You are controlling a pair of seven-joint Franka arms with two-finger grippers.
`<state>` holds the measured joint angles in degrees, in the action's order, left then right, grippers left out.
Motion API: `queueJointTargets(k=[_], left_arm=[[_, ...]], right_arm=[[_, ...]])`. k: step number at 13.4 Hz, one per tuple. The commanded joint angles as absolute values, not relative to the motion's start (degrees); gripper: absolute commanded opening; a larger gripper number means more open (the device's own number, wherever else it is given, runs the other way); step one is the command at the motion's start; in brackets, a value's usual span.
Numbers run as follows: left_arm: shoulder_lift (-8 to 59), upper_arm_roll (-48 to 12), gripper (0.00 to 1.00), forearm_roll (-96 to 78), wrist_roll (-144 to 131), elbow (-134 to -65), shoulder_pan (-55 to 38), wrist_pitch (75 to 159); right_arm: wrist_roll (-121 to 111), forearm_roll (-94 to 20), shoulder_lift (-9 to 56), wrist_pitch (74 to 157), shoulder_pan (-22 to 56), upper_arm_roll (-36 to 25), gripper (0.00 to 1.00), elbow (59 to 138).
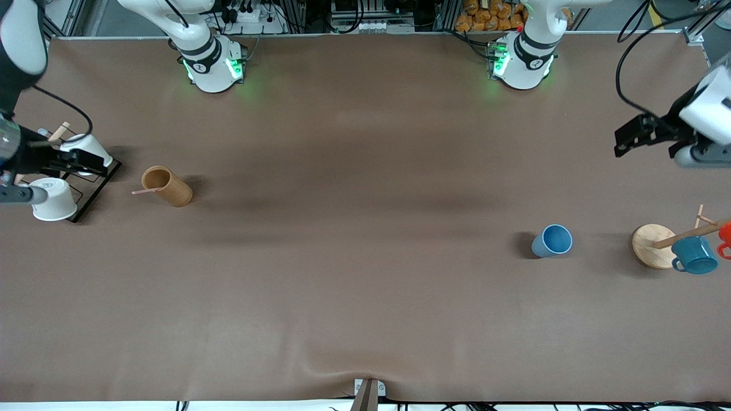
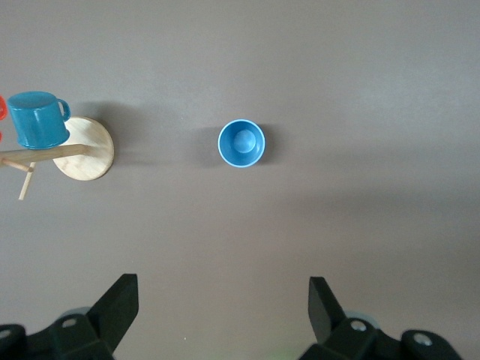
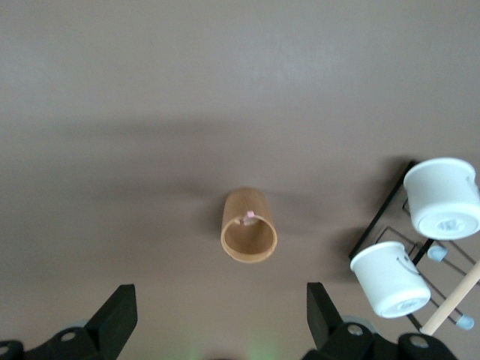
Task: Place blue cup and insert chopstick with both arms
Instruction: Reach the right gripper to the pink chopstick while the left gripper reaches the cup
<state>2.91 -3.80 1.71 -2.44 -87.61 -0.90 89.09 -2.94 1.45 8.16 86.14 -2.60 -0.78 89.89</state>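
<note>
2 end effectors up in the air, neither holding anything. Left end effector [image 1: 621,142] over the tabletop [image 1: 365,297] at the left arm's end, fingers [image 2: 116,304] spread wide apart in the left wrist view. Right end effector [image 1: 85,165] over the black wire rack [image 1: 94,191] at the right arm's end, fingers [image 3: 116,315] likewise spread wide in the right wrist view.

Blue cup [image 1: 553,241] upright on the tabletop, mouth up, toward the left arm's end, beside the round wooden base [image 1: 653,245] of a mug stand but apart from it. Teal mug [image 1: 694,255] and an orange mug [image 1: 725,237] hung on that stand's wooden rods.

Chopstick [image 1: 143,191] standing in the brown wooden cylinder [image 1: 168,185], pink tip poking past the rim; same tip [image 3: 250,214] visible at the rim from the right wrist view. Cylinder on the tabletop toward the right arm's end, near the wire rack. 2 white cups [image 1: 54,200] upside down on that rack.
</note>
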Motion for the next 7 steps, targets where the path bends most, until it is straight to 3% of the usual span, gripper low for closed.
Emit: queueJointTargets(k=[1,4,7], left_arm=[[7.6,-3.8,1.0,1.1,-2.1,-88.1,0.3,93.1],[13.2,-3.9,1.0,2.8,-1.8,-92.1,0.0,103.1],[15.7,-3.9,1.0,2.9,-1.2,-101.2,0.2,120.4]], right_arm=[[-3.2,1.7,10.9,85.8,-5.6,-0.4,1.0,91.6],[-2.3,0.7,15.3,85.6,-6.2,-1.0,1.0,91.8],[-1.1,0.3,18.2,86.6,-6.2,-1.0,0.97,92.4]])
